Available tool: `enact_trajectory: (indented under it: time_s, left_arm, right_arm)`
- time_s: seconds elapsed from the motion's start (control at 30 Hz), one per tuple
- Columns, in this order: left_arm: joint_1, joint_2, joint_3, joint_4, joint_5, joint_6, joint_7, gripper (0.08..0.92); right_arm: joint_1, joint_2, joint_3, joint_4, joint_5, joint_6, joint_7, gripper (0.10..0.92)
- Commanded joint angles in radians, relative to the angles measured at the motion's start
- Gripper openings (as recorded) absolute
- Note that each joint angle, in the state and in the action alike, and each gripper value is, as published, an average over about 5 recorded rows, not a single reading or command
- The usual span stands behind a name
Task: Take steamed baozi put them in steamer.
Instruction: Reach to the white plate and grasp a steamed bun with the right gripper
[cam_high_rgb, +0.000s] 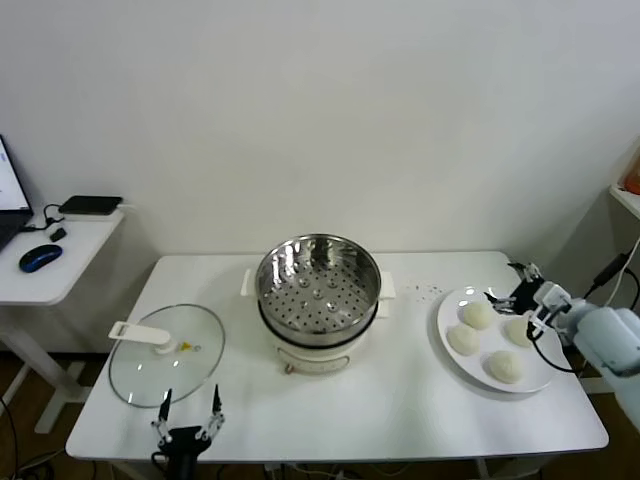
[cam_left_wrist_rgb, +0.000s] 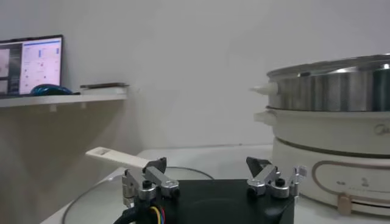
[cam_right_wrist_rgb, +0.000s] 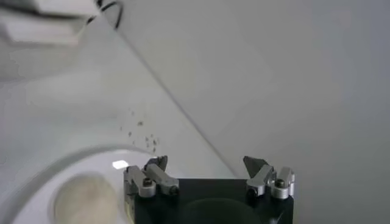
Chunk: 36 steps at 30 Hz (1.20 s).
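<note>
On the left side of the white table (cam_high_rgb: 400, 400) lies a round glass lid (cam_high_rgb: 165, 355) with a white handle. The left gripper (cam_high_rgb: 188, 408) waits at the near edge of the table, just in front of the lid. Its two fingers are spread wide and hold nothing.

In the middle of the table stands the steamer (cam_high_rgb: 318, 285), a shiny round steel basket with holes in its bottom, sitting on a white pot. The basket has no buns in it.

On the right side lies a round white plate (cam_high_rgb: 448, 318). Four small, smooth, off-white steamed baozi (cam_high_rgb: 476, 314) sit on it, well apart from the steamer.

The right gripper (cam_high_rgb: 522, 285) is at the far right edge of the plate, between the two far buns and a little above them. Its fingers are spread wide and hold nothing. In the right wrist view one bun (cam_right_wrist_rgb: 85, 198) shows on the plate just beside one finger (cam_right_wrist_rgb: 145, 181), not between the two fingers.
</note>
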<state>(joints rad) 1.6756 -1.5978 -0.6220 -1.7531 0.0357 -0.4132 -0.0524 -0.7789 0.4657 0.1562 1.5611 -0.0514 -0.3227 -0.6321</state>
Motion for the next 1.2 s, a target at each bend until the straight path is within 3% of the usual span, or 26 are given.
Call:
enact_trajectory:
  time_s: [0.03,0.77,1.2]
  left_arm:
    - [-0.002,0.003,0.005,0.004,0.011,-0.005,0.000,0.823]
    - [0.015,-0.013,0.002,0.011,0.048,-0.019,0.000,0.823]
    - [0.029,-0.018,-0.013,0.020,0.062,-0.017,0.008,0.823]
  right_arm:
    - [0.315,-0.162,-0.386,-0.142,-0.200,0.119,-0.348,0.823]
    - [0.811,0.333,-0.803,-0.793,-0.169,0.468,-0.431,0.823]
    - [0.849,0.414,-0.855,-0.975,-0.163,0.518,-0.498,0.823]
